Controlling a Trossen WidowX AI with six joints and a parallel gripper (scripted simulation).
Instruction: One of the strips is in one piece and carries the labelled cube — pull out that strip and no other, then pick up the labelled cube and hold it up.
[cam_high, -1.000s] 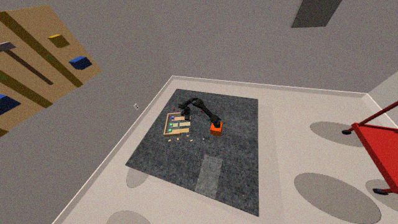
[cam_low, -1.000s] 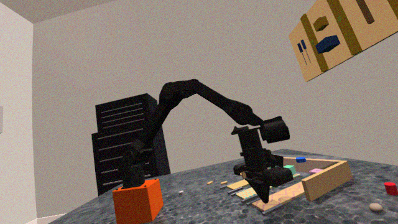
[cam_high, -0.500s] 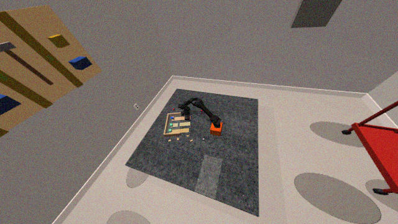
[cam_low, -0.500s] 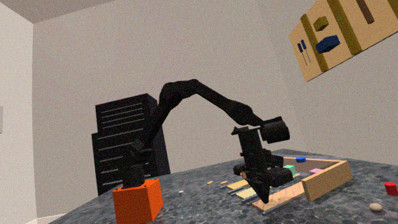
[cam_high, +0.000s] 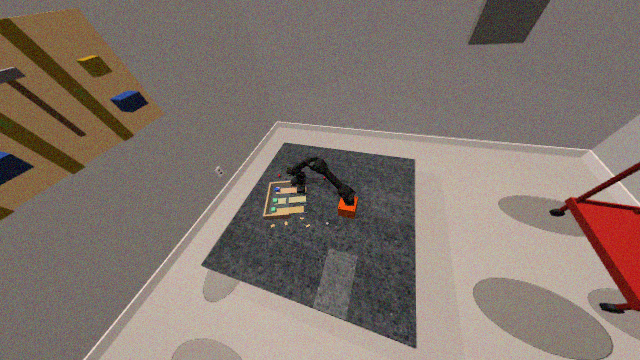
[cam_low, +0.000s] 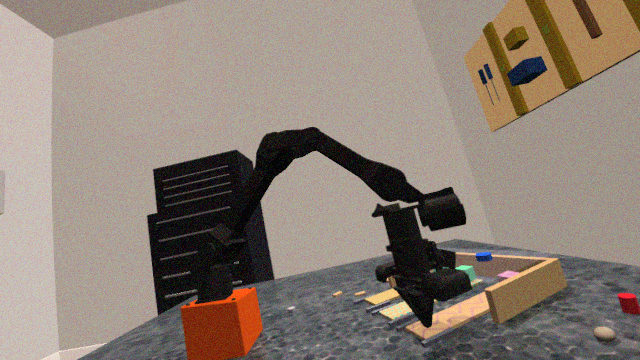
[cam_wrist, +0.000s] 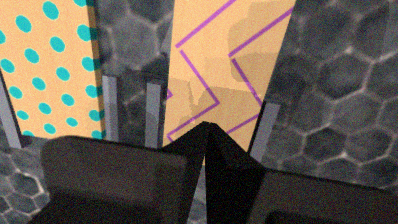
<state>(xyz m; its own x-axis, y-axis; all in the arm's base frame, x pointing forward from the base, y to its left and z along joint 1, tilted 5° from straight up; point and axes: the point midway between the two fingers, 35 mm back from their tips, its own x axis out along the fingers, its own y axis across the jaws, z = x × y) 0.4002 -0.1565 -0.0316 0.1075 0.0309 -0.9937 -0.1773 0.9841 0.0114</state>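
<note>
My gripper (cam_high: 301, 190) (cam_low: 428, 324) (cam_wrist: 208, 128) is shut and empty, fingertips down at the near end of the purple zigzag strip (cam_low: 452, 316) (cam_wrist: 225, 65); contact cannot be told. The teal-dotted strip (cam_low: 397, 310) (cam_wrist: 50, 75) lies beside it. In the top view the middle strip (cam_high: 297, 199) shows a gap from a short piece (cam_high: 282, 200). A third strip (cam_high: 290, 210) (cam_low: 382, 296) lies beyond. Green cubes (cam_high: 275, 200) (cam_high: 273, 209) stand at the far ends of two strips. A blue object (cam_high: 277, 189) (cam_low: 483, 256) and a pink one (cam_low: 508, 274) also show. No label is readable.
A wooden frame (cam_high: 267, 200) (cam_low: 530, 290) surrounds the strips' far ends. Metal rails (cam_wrist: 111, 110) (cam_wrist: 265, 130) flank the strips. Small wood bits (cam_high: 286, 223) (cam_low: 337, 293) lie to one side; a red cylinder (cam_low: 628, 303) and a pale stone (cam_low: 604, 333) lie outside the frame.
</note>
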